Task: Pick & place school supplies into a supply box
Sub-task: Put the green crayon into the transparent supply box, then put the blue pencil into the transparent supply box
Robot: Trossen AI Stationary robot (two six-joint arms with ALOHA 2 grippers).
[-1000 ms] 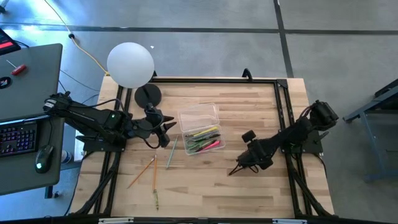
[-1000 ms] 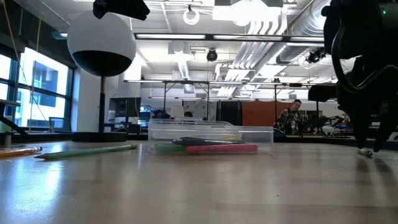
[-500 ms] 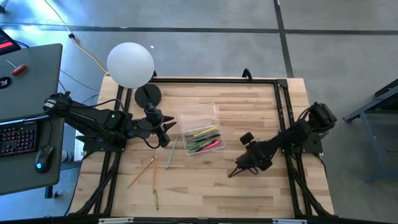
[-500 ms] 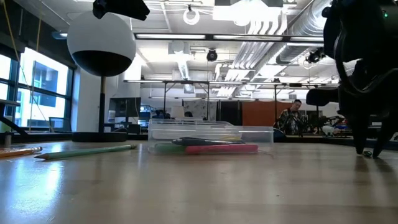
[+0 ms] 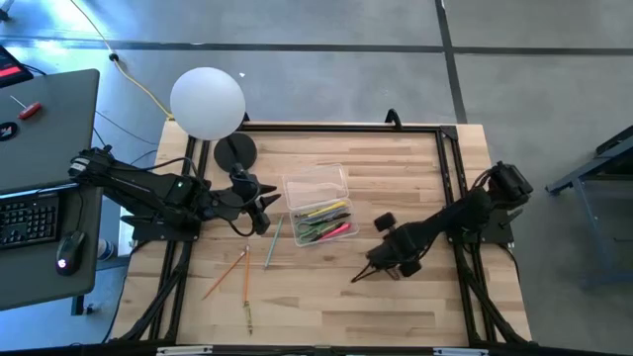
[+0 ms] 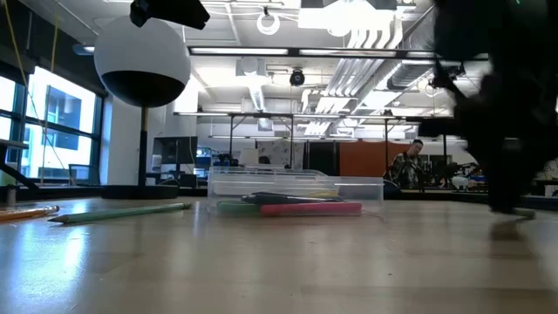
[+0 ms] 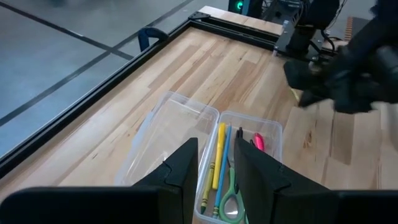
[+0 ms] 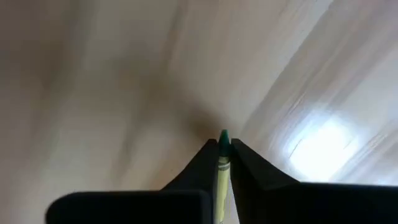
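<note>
The supply box (image 5: 318,208) is a clear case lying open at the table's middle, with pens, pencils and green-handled scissors in its tray (image 7: 239,165). My left gripper (image 5: 265,213) hovers open just left of the box and holds nothing. My right gripper (image 5: 358,277) is right of the box, toward the near edge, shut on a yellow-green crayon (image 8: 222,163). Loose pencils lie on the wood left of the box: a green one (image 5: 272,242) and orange ones (image 5: 229,272). My right gripper pinches the crayon's paper-wrapped body (image 8: 222,171) between its two fingers. The fingers come steeply from above and the crayon lies across them. Its green tip (image 8: 223,135) sticks out sideways from between the fingertips, along the table.
A white globe lamp (image 5: 207,102) on a black base (image 5: 235,151) stands at the far left corner. A black metal frame (image 5: 450,158) runs along the table's edges. Bare wood lies between the box and my right gripper.
My right gripper has shut on the crayon that lay on the table between its fingers. It has then gone a little toward the table's left edge, blurred in the low view.
</note>
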